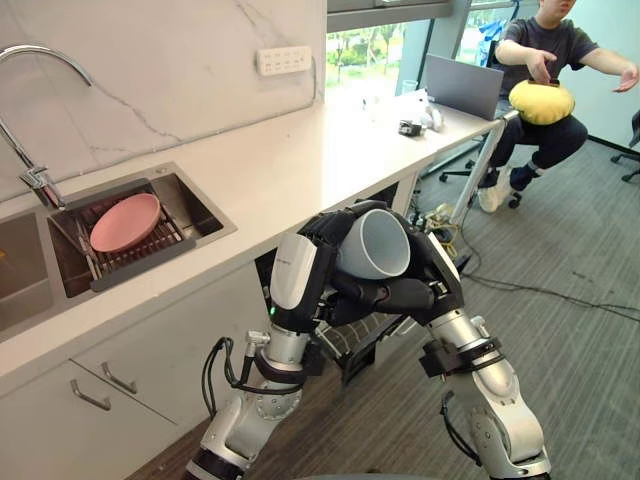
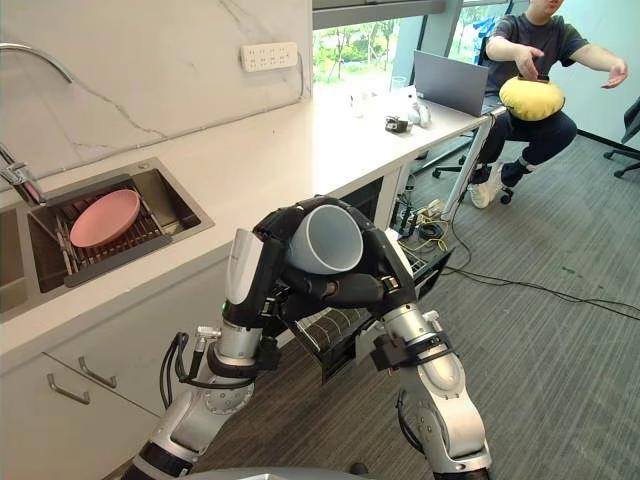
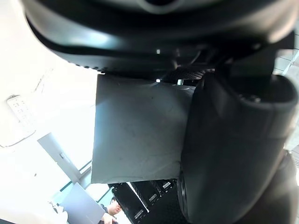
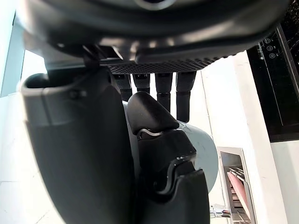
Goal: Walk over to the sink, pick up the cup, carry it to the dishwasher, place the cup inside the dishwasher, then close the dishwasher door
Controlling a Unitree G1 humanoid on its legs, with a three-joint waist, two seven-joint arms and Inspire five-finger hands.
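A pale blue-grey cup [image 1: 375, 243] hangs in mid-air in front of the white counter, tipped on its side with its mouth toward me. My left hand [image 1: 300, 270] grips it from the left, fingers curled over its top. My right hand [image 1: 425, 285] clasps it from the right and from below. In the left wrist view the cup's pale wall [image 3: 135, 135] lies against the palm. The right wrist view has fingers [image 4: 163, 88] wrapped over the cup [image 4: 203, 154]. Under the hands, the dishwasher's wire rack [image 2: 330, 335] juts out from its dark opening below the counter.
The sink [image 1: 195, 215] holds a pink plate [image 1: 125, 222] on a rack, with a tap [image 1: 35, 175] behind. Cabinet drawers [image 1: 118, 378] lie at lower left. A laptop [image 1: 462, 87] sits at the counter's far end. A seated person holds a yellow cushion [image 1: 541, 102]. Grey carpet spreads right.
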